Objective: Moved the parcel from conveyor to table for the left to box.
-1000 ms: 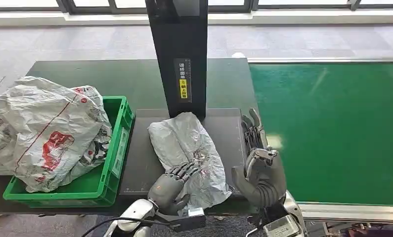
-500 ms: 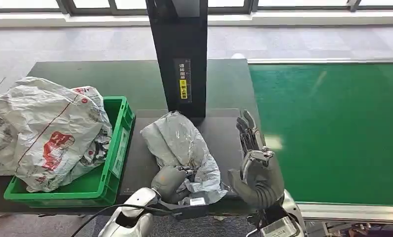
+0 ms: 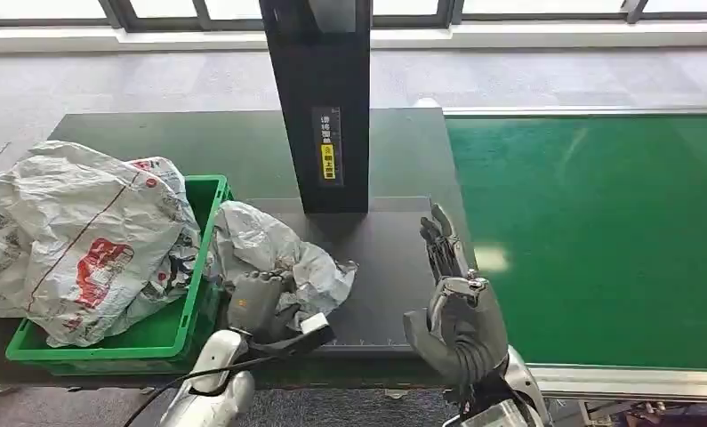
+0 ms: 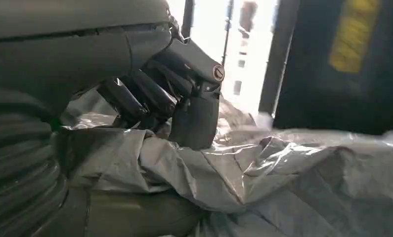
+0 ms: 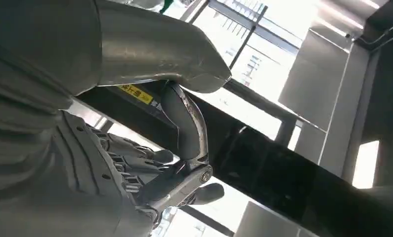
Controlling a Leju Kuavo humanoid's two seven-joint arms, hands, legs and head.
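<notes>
left hand [image 3: 259, 304] low at the near edge of the dark table [image 3: 243, 151], wrist bent, silver forearm coming up from below; fingers [image 4: 150, 94] curled down and clamped on the crumpled grey parcel [image 3: 274, 258], thumb pressed into the folds in the left wrist view. right hand [image 3: 456, 316] raised upright near the table's right edge, beside the green conveyor [image 3: 598, 231], palm turned toward the parcel, index finger bent in toward the thumb, the other fingers stretched upward, thumb out to the side, holding nothing and touching nothing. one grey parcel, gripped, bunched up on the black mat [image 3: 385, 267] toward its left edge, its far end touching the right wall of the green crate [image 3: 209, 267]. one green crate at the table's left near corner. one large white bag with red print [image 3: 83, 240] lying in the crate, spilling over its left and far rims. one black post [image 3: 318, 98] standing at the far edge of the mat, with one narrow label carrying a yellow patch [image 3: 329, 158] on its front. one green conveyor along the table's right edge, well apart from the parcel. two hands: one gripping, one open in the air.
</notes>
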